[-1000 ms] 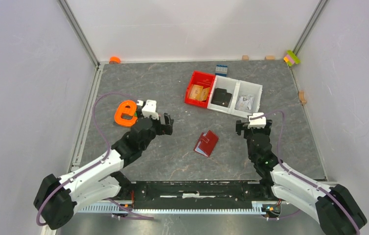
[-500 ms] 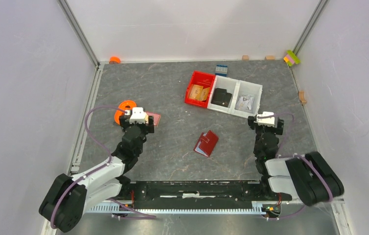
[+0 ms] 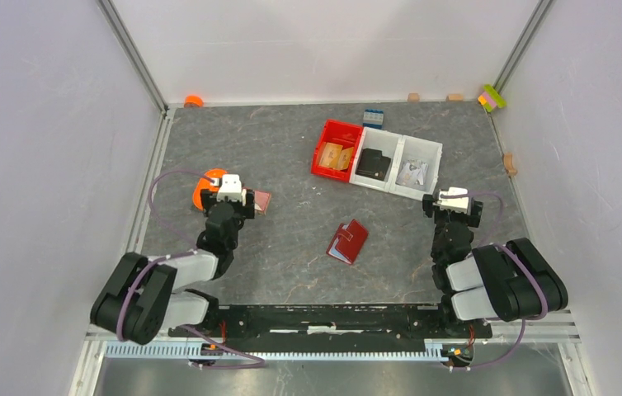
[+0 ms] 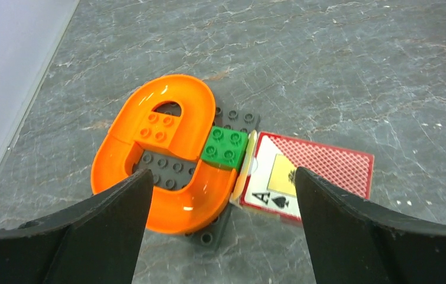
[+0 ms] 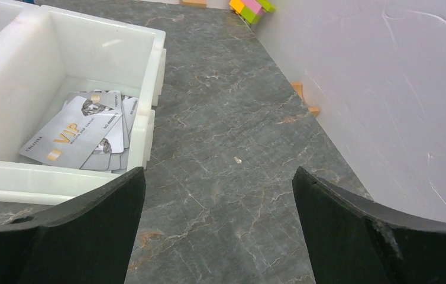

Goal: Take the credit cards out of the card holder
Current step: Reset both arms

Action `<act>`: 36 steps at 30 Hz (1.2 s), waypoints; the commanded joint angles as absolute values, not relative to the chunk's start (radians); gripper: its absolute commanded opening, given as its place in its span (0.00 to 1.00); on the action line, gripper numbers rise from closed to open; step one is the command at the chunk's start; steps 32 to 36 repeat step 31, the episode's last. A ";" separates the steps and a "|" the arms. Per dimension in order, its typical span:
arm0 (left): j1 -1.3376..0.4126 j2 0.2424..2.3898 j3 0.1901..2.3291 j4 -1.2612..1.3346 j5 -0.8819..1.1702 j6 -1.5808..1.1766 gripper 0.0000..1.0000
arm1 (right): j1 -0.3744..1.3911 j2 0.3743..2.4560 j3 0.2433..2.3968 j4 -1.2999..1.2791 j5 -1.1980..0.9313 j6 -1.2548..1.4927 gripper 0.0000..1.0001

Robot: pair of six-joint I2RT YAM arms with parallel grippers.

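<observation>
- Top view: card holder [image 3: 347,242], dark red and book-like, spread open on the grey veined bench [image 3: 291,165], between the two arms and touching neither.
- Left tool [image 3: 236,198] by a glossy orange curved piece [image 3: 207,186] near the bench's left edge; right tool [image 3: 454,202] just beside the near right corner of the white bin [image 3: 430,157].
- Grey credit cards [image 3: 412,172] in that bin's right compartment; any cards in the holder's pockets too small to tell.
- Left wrist view: left tool [image 4: 220,177] spread wide, gripping nothing, matte black fingers [image 4: 102,219] framing the orange U-shaped piece [image 4: 117,157], a studded green brick [image 4: 225,147] and a dark grey studded plate [image 4: 161,165].
- Just right of the brick, a playing card box: a red lattice, an ace of spades printed beside it.
- Right wrist view: right tool [image 5: 217,174] equally wide, empty, over bare bench [image 5: 226,136].
- Thin silvery credit cards [image 5: 73,139], the top one lettered VIP, fanned in a loose stack on the smooth white bin's [image 5: 157,59] floor.
</observation>
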State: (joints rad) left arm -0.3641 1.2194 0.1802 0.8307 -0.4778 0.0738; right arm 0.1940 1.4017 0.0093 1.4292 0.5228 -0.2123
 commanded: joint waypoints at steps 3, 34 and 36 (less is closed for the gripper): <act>-0.289 1.314 0.255 0.924 -0.366 0.139 0.94 | 0.191 1.393 -0.115 1.505 0.505 -0.200 0.98; -0.120 1.476 0.267 1.065 -0.260 0.010 1.00 | 0.189 1.393 -0.116 1.507 0.505 -0.201 0.98; -0.120 1.476 0.267 1.065 -0.260 0.010 1.00 | 0.189 1.393 -0.116 1.507 0.505 -0.201 0.98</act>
